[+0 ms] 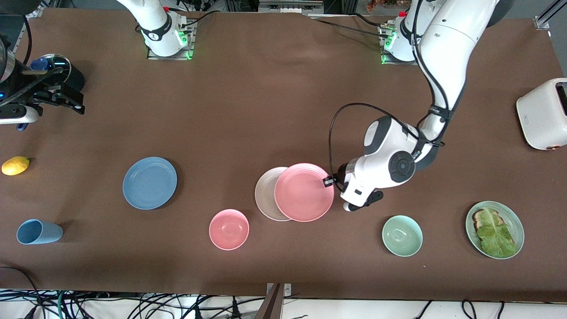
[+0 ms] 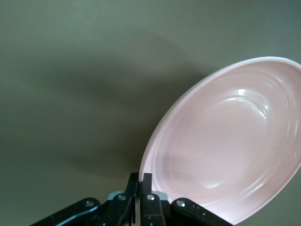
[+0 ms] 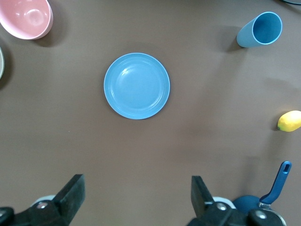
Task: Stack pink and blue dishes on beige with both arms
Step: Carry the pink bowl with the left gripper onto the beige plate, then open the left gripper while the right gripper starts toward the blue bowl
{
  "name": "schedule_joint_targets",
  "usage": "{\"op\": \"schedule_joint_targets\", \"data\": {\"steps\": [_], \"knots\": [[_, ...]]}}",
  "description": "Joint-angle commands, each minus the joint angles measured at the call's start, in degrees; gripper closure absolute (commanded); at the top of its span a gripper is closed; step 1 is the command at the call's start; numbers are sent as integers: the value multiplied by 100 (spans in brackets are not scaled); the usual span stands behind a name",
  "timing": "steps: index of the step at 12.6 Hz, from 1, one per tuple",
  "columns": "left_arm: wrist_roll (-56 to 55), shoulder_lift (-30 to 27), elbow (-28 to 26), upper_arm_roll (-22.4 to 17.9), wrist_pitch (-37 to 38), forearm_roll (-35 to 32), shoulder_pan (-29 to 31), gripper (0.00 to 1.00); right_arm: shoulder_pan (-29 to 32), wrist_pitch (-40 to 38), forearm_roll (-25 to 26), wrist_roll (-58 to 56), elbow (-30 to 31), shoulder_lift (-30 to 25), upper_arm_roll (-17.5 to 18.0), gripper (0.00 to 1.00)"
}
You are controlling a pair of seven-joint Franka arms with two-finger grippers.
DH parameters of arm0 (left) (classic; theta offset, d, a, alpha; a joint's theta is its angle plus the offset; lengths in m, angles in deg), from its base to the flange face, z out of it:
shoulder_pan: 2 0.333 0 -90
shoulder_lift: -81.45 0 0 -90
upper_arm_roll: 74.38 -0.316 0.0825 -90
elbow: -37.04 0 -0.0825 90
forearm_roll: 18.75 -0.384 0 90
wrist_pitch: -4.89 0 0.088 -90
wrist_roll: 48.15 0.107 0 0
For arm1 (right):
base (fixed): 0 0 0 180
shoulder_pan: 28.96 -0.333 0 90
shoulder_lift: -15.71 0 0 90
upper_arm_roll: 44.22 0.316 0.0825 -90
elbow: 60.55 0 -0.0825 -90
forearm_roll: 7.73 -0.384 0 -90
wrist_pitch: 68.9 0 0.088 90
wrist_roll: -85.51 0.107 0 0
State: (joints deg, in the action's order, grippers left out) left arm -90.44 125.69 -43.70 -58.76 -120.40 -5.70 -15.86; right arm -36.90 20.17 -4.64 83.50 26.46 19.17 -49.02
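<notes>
My left gripper (image 1: 329, 181) (image 2: 141, 179) is shut on the rim of the pale pink plate (image 1: 303, 192) (image 2: 225, 141), at the edge toward the left arm's end of the table. The plate is tilted and covers most of the beige plate (image 1: 265, 191), offset toward the left arm's end. The blue plate (image 1: 149, 182) (image 3: 136, 85) lies flat on the table, toward the right arm's end. My right gripper (image 1: 71, 99) (image 3: 136, 186) hangs open in the air at the right arm's end, holding nothing.
A pink bowl (image 1: 229, 229) (image 3: 26, 16) and a mint-green bowl (image 1: 402, 235) sit nearer the camera than the plates. A green plate with toast and lettuce (image 1: 495, 229) and a white toaster (image 1: 542, 113) stand at the left arm's end. A blue cup (image 1: 39, 231) (image 3: 260, 29) and a lemon (image 1: 15, 165) (image 3: 289, 121) lie at the right arm's end.
</notes>
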Motion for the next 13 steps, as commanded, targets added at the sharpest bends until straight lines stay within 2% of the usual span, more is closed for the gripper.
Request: {"op": "schedule_joint_targets", "data": {"steps": [1,4,6,7,10,13], "knots": [[-367,269,252,-77,-337,93,-414,100,47,75,26,-9,-26,5,-3,0],[-324,392,252,-95,-374,58,-495,100,38,84,17,-19,26,14,-3,0],[-228,393,252,-95,-374,40,-442,22,-5,84,8,-28,26,146,23,0],[-193,349,252,-104,-356,23,-416,0,-67,119,16,-19,27,181,32,0],[-201,191,244,-130,-260,-82,-144,0,3,321,8,-28,27,400,15,0],[-210,-98,165,-121,240,-338,251,0,12,619,-159,-28,9,690,-3,0]]}}
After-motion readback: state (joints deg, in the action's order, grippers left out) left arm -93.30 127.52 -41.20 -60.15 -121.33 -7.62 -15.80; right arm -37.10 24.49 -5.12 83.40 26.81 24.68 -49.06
